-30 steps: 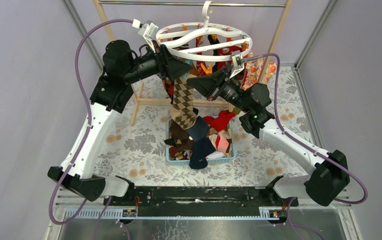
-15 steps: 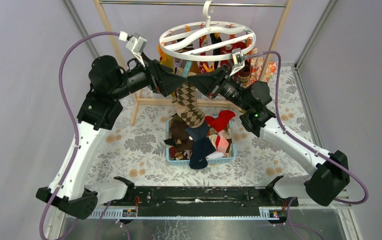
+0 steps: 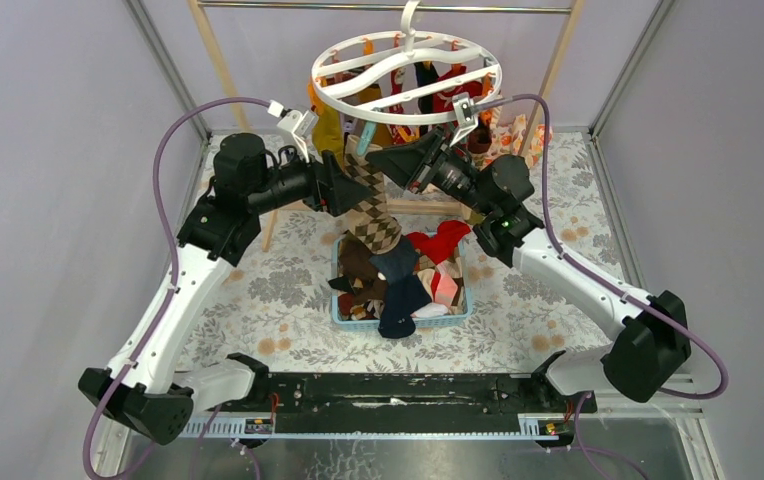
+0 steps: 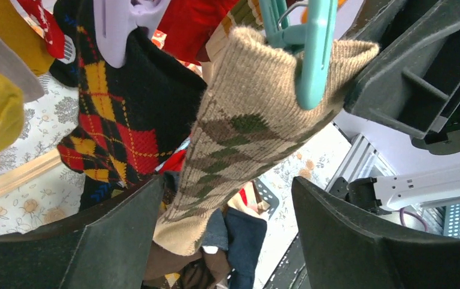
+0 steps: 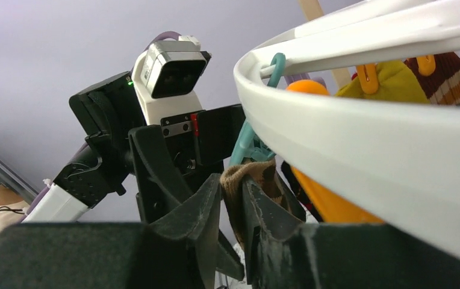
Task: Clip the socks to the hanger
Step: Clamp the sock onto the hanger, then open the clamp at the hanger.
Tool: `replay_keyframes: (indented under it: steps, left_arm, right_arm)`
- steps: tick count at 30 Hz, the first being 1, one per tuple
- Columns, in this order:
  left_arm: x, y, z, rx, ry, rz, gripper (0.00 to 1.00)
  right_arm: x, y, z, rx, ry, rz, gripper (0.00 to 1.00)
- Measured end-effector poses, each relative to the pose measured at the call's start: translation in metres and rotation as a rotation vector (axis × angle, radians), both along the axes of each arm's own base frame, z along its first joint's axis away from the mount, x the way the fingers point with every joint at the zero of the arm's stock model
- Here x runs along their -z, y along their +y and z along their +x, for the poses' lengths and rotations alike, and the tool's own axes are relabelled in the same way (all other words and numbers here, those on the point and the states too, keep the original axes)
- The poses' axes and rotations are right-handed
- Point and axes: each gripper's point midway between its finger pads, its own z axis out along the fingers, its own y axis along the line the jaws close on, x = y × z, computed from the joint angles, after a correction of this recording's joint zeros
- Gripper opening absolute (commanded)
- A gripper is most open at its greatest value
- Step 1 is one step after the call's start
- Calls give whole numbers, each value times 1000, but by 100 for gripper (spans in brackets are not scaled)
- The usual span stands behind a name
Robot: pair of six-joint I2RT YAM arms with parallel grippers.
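Note:
The white oval hanger (image 3: 330, 88) hangs from the rod at top centre, with several socks clipped on it. A brown and beige argyle sock (image 3: 376, 212) hangs from a teal clip (image 4: 312, 54) at the ring's near side. My right gripper (image 3: 374, 158) is slightly open at this sock's cuff (image 5: 247, 171), just below the ring (image 5: 348, 132). My left gripper (image 3: 351, 193) is open, its jaws wide on either side of the hanging argyle sock (image 4: 239, 138), lower down and not pressing on it. A black, red and yellow diamond sock (image 4: 119, 114) hangs beside it.
A blue basket (image 3: 458, 312) heaped with navy, red and brown socks (image 3: 398, 275) sits on the floral cloth (image 3: 258, 290) under the hanger. The wooden rack's legs (image 3: 276, 205) stand behind the left arm. Grey walls close in on both sides.
My left gripper has drawn back down and left from the hanger ring and now stands open around the argyle sock. The hanger has shifted up and left. My right gripper stays at the cuff.

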Motion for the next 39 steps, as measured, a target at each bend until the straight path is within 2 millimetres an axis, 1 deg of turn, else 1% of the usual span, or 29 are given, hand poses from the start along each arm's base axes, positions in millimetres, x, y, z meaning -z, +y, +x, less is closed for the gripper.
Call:
replay_keyframes:
  steps: [2, 4, 6, 7, 10, 13, 14, 15, 17, 22, 25, 26, 28, 30, 32, 36, 39]
  left_arm:
    - [2, 0, 2, -1, 0, 6, 61]
    - [3, 1, 4, -14, -4, 13, 45]
    - [5, 5, 9, -44, -9, 25, 33]
    - [7, 7, 12, -61, -10, 32, 32]
    - [16, 14, 21, -119, -8, 60, 27]
    - [26, 20, 28, -172, 1, 86, 27]
    - [27, 22, 31, -186, 1, 91, 27]
    - [28, 23, 33, -197, 3, 95, 28]
    - [30, 24, 35, -205, 7, 99, 28]
    - [34, 23, 37, -204, 18, 105, 29]
    - [33, 22, 38, -199, 17, 106, 29]
    - [32, 21, 37, -194, 14, 105, 29]
    - [30, 20, 36, -185, 9, 101, 29]
    - [28, 19, 34, -175, 9, 98, 29]
    - [29, 18, 32, -163, 14, 98, 29]
    - [29, 18, 27, -147, 21, 104, 28]
    - [28, 19, 22, -139, 24, 109, 28]
  right_arm:
    - [1, 1, 0, -5, 10, -1, 41]
    - [2, 1, 1, -3, 17, -3, 47]
    - [3, -1, 2, 9, 23, -7, 54]
    - [4, -3, 3, 25, 30, -10, 58]
    - [10, -14, 3, 82, 50, -30, 75]
    - [15, -27, 3, 150, 64, -59, 90]
    - [16, -32, 2, 170, 68, -70, 97]
    - [19, -36, 2, 192, 73, -82, 99]
    - [28, -45, 2, 235, 88, -111, 100]
    - [62, -67, 6, 349, 146, -208, 100]
    - [82, -83, 3, 405, 165, -258, 95]
    - [84, -87, 3, 417, 163, -263, 93]
    - [80, -95, 5, 436, 149, -260, 86]
    - [75, -97, 8, 435, 130, -252, 81]
    - [70, -95, 12, 423, 112, -246, 78]
    - [55, -84, 22, 382, 67, -224, 76]
    - [41, -82, 32, 355, 31, -194, 71]
